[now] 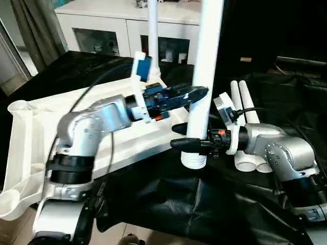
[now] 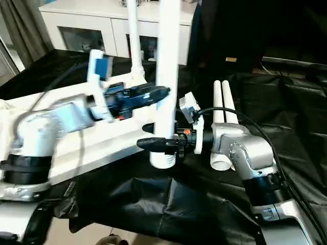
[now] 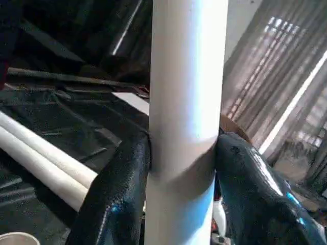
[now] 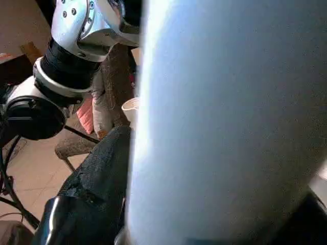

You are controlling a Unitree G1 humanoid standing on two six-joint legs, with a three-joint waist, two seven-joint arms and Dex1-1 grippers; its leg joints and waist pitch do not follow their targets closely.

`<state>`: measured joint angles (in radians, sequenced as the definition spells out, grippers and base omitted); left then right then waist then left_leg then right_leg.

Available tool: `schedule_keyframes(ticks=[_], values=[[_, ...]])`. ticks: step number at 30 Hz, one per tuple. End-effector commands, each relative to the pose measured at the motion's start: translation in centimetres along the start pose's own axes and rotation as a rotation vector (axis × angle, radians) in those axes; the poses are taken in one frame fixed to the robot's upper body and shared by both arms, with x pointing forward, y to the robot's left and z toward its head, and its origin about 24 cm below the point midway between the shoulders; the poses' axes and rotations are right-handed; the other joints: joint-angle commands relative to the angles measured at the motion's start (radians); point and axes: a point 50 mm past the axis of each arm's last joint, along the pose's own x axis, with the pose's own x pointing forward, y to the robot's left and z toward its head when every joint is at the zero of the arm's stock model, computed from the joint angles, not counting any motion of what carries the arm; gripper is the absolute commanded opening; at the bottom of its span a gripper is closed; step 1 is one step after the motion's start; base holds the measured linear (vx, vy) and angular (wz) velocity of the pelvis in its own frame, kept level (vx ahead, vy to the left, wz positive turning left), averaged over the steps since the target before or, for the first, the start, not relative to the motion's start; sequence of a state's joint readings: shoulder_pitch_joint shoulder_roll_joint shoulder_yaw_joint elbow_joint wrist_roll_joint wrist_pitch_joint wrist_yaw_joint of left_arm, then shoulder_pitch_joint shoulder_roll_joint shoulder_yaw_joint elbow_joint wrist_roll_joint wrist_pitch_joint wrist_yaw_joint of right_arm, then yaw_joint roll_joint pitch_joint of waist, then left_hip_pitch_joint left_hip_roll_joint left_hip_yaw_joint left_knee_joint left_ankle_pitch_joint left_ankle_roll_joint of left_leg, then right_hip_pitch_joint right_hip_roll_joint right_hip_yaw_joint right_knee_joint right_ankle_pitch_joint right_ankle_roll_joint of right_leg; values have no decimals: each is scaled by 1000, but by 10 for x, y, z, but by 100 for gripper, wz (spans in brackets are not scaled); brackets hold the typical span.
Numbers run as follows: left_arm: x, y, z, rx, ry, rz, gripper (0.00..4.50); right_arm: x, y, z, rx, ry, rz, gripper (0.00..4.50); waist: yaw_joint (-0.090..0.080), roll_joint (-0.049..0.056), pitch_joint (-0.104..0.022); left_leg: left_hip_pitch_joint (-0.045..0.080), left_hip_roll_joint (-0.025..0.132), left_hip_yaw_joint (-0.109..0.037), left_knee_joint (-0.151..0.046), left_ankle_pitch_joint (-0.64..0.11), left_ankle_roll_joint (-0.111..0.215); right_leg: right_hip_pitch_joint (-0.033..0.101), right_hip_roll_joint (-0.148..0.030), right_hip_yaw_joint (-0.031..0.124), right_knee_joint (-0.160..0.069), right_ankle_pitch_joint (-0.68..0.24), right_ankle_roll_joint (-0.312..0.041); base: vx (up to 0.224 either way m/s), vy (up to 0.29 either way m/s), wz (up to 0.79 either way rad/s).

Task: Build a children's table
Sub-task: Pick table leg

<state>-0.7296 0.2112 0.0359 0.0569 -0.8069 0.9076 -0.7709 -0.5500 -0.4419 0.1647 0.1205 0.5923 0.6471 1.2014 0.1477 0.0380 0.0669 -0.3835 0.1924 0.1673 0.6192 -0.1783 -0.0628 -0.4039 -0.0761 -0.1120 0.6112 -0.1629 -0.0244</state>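
The children's table top (image 1: pixel 30 153) lies upside down on the left, its rimmed underside facing up. One white leg (image 1: pixel 153 35) stands in its far corner socket. A second white leg (image 1: pixel 207 66) is held upright over the black cloth, just past the top's near right edge. My left gripper (image 1: pixel 201 93) is shut on this leg at mid height, and its black fingers (image 3: pixel 120 189) press both sides. My right gripper (image 1: pixel 190 144) sits around the same leg just above its wide lower end (image 1: pixel 194 160).
Two more white legs (image 1: pixel 244 107) lie side by side on the black cloth (image 1: pixel 168 204) to the right, behind my right forearm. A white glass-door cabinet (image 1: pixel 102 30) stands behind the work area, with curtains at the far left.
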Motion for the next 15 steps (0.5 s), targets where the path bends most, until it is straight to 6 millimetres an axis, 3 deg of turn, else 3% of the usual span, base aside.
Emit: schedule_keyframes(ticks=[1, 6, 15], values=[[6, -3, 8, 42, -3, -8, 182, 3, 0, 5, -30, 6, 5, 302, 3, 3, -85, 13, 36, -17, -71, -203, 17, 57, -75, 53, -86, -345, -124, 0, 0, 0], [7, 0, 8, 48, -8, 4, 182, 2, -1, 6, -27, 5, 0, 302, -1, 7, -86, 14, 36, -17, -71, -208, 17, 58, -73, 52, -85, -321, -134, 0, 0, 0], [5, 2, 10, 58, -15, 21, 182, 0, -2, 4, -22, 24, -11, 228, -1, 2, -85, 15, 37, -16, -71, -211, 18, 58, -75, 52, -85, -332, -142, 0, 0, 0]])
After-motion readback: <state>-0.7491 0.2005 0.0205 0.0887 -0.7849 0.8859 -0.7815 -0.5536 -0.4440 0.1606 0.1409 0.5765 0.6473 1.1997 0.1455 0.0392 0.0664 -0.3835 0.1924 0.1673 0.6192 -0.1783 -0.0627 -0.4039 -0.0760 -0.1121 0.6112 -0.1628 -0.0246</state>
